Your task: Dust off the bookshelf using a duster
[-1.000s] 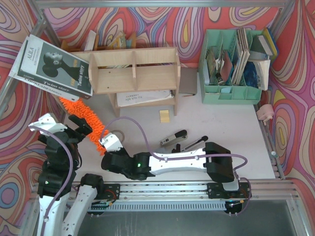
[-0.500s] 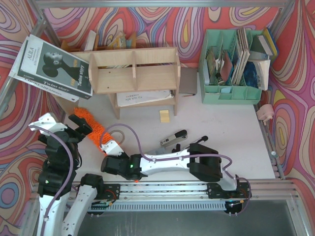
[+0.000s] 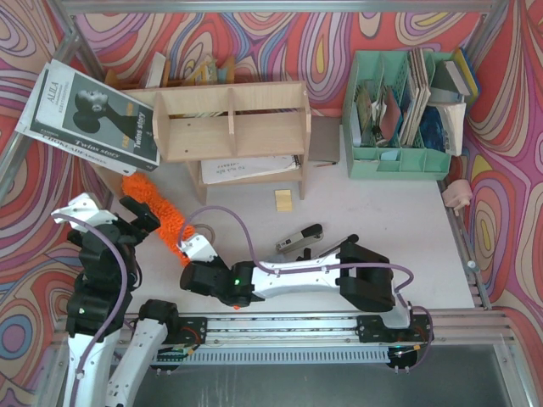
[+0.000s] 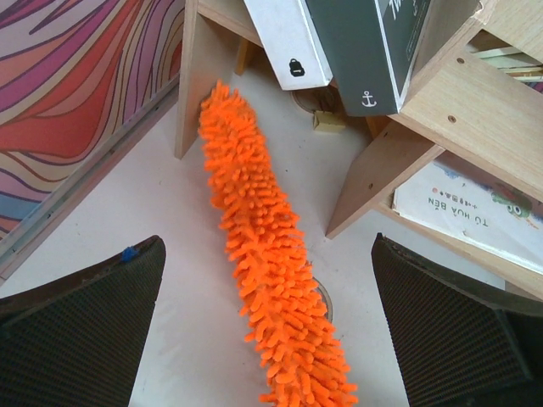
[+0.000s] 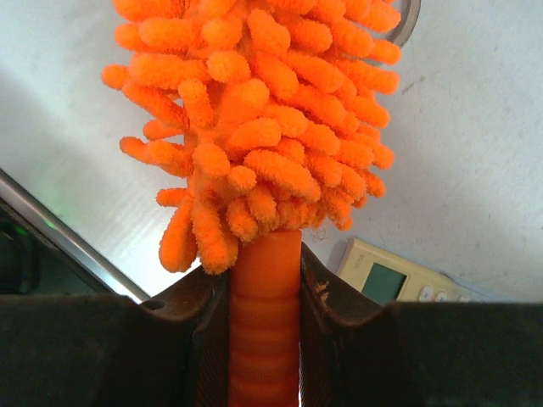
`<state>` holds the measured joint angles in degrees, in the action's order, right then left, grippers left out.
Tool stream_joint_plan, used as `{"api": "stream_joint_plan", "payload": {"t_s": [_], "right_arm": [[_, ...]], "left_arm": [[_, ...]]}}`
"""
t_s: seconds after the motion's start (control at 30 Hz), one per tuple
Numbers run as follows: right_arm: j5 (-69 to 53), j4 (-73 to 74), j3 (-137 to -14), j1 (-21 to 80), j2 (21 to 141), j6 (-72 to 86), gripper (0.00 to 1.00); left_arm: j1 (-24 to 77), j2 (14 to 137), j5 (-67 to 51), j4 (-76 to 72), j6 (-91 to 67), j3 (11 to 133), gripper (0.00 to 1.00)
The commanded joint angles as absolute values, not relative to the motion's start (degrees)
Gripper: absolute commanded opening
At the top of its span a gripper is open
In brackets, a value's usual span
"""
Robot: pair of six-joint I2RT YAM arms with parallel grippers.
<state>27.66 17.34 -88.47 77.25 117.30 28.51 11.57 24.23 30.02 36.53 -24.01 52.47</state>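
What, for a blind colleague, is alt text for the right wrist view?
The right gripper is shut on the duster handle, the fluffy orange head filling the frame above a white table. A device with a screen lies lower right.

The duster [image 5: 254,127] runs off the right wrist view top and bottom — both ends unseen.

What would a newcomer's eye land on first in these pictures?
The bright orange duster at the left of the table, its handle clamped in the right tool, its tip by the left end of the wooden bookshelf. Around everything stand loud swirled red-and-purple walls.
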Motion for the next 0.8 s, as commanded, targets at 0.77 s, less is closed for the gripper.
{"api": "stream_joint_plan", "payload": {"t_s": [0.77], "right_arm": [[25.8,24.2,-105.7,74.5,127.5,28.8,0.0]], "left_arm": [[11.2,23.9,29.5,36.3,-24.3,51.8,0.98]]}}
